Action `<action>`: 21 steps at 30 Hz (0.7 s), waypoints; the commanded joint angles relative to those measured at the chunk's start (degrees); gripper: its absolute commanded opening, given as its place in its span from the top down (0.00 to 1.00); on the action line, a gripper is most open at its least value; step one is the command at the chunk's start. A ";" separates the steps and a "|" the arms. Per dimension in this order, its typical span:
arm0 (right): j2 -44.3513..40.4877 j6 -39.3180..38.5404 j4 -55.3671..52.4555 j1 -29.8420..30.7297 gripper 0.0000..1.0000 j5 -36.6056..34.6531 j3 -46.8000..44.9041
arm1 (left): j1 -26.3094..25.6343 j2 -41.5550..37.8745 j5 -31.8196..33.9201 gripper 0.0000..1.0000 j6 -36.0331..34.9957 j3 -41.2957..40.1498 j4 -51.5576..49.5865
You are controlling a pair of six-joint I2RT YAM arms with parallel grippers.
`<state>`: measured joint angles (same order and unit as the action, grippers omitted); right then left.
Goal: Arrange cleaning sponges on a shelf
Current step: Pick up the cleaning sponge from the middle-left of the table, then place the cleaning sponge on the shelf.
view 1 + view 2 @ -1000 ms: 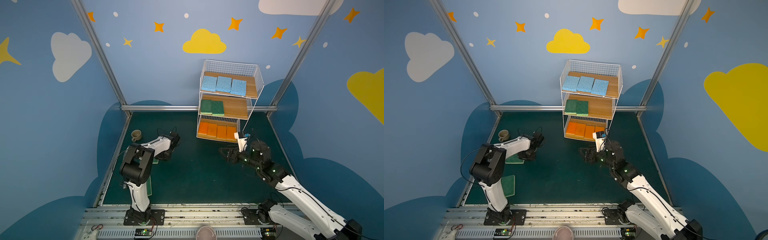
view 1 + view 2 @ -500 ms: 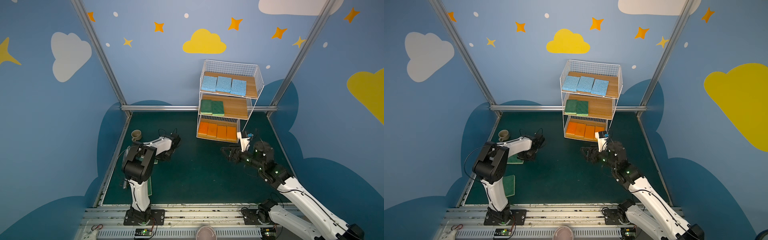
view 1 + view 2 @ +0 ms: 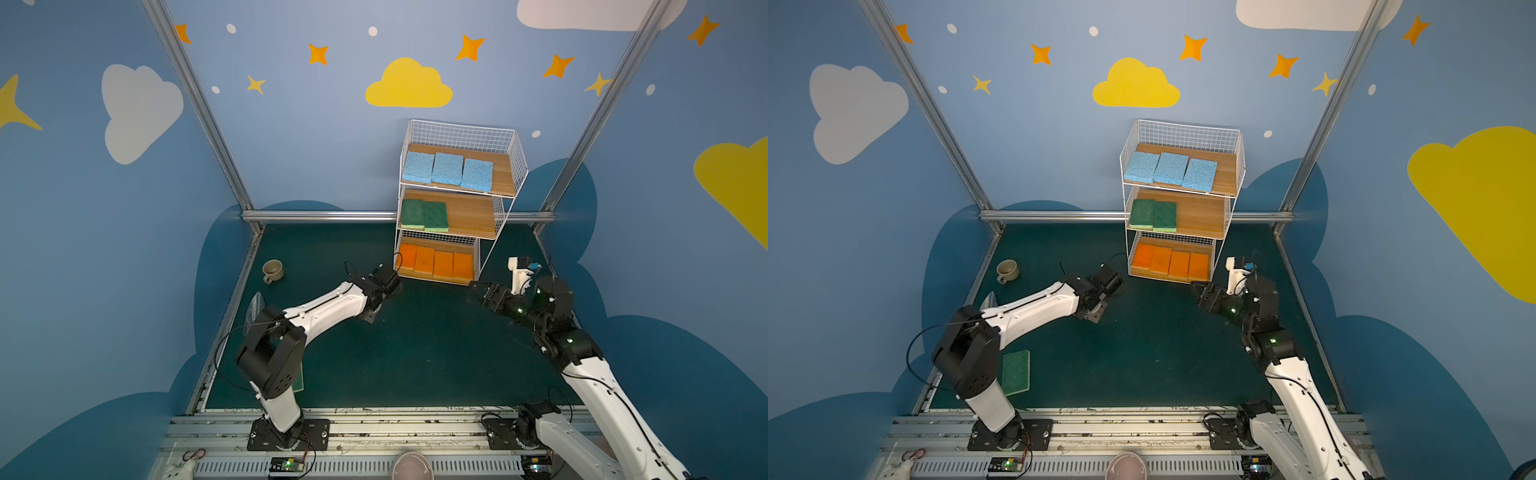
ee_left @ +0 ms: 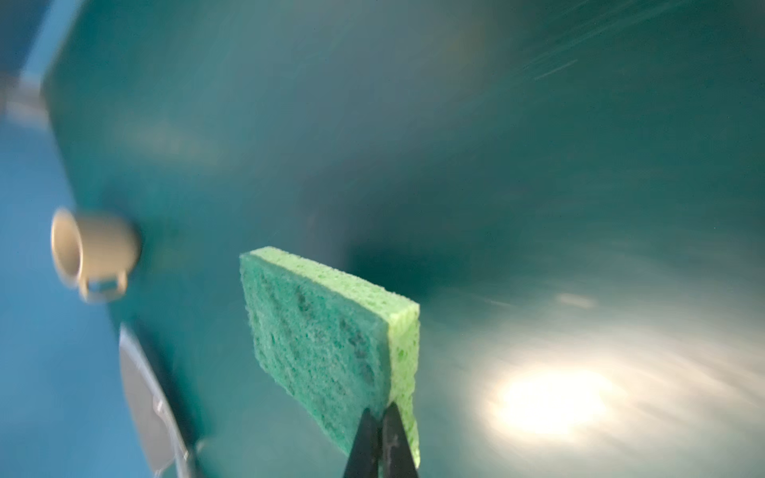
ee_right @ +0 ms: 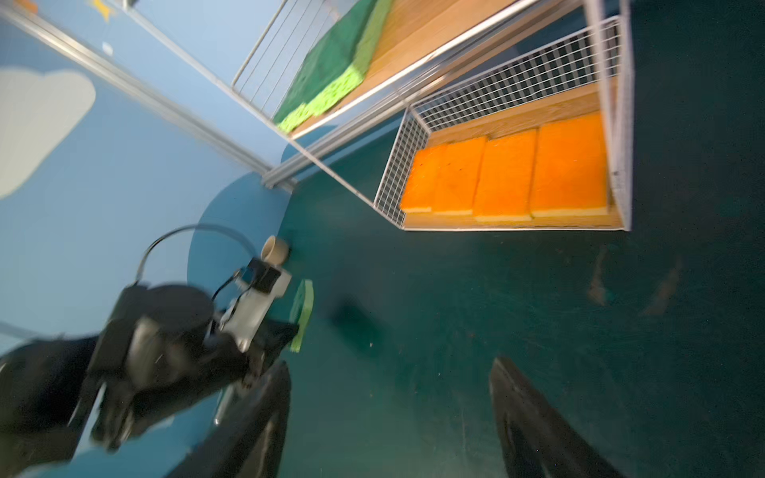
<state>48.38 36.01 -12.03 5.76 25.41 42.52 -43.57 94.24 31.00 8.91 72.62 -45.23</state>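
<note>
On teal mat (image 3: 415, 353), blue cloud walls (image 3: 332, 145), left tool (image 4: 380, 407) pinching green sponge (image 4: 323, 343), right tool (image 5: 389, 364) apparently wide

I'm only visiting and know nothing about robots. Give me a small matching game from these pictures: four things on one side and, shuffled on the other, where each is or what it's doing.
Column one
1. light blue sponges
2. orange sponges
3. beige mug
4. left hand

Column two
A. standing on the table
B. on the bottom board of the shelf
C. shut on a green sponge
D. on the top board of the shelf

Pairs: 1-D, 2-B, 3-A, 4-C
</note>
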 commanded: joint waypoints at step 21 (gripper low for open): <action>7.28 11.37 6.41 -19.03 0.26 19.25 -5.78 | -23.50 1.43 -6.13 0.97 -57.43 19.97 15.57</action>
<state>55.96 47.53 -6.66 -13.02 43.59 36.25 -67.61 93.93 28.71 -39.05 90.08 -32.12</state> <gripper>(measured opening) 0.745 0.047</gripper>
